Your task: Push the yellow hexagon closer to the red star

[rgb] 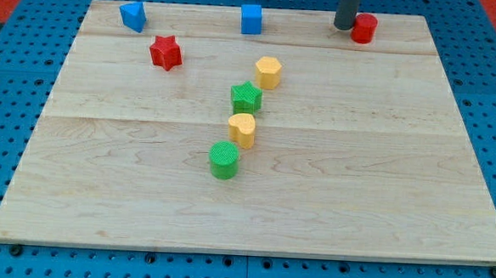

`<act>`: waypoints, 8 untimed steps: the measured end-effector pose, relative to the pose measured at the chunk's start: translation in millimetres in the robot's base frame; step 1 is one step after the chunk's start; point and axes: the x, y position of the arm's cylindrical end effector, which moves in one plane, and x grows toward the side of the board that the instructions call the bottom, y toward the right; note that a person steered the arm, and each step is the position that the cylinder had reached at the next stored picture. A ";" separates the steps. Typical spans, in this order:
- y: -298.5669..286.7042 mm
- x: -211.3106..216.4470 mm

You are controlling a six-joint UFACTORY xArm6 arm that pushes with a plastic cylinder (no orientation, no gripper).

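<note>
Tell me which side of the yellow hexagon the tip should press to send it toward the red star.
Press the yellow hexagon's right face, slightly from below, since the red star lies to its left and a little higher. My tip sits at top right beside the red cylinder, so it probably must come down first.

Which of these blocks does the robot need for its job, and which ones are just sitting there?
Needed for the job:
- yellow hexagon block
- red star block
- my tip, at the view's top, just left of the red cylinder block

Just lying about:
- red cylinder block
- green star block
- yellow heart-like block
- green cylinder block
- blue angular block
- blue cube block
</note>
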 end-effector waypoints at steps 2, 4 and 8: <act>0.6 0.0; -31.4 20.7; -186.8 153.4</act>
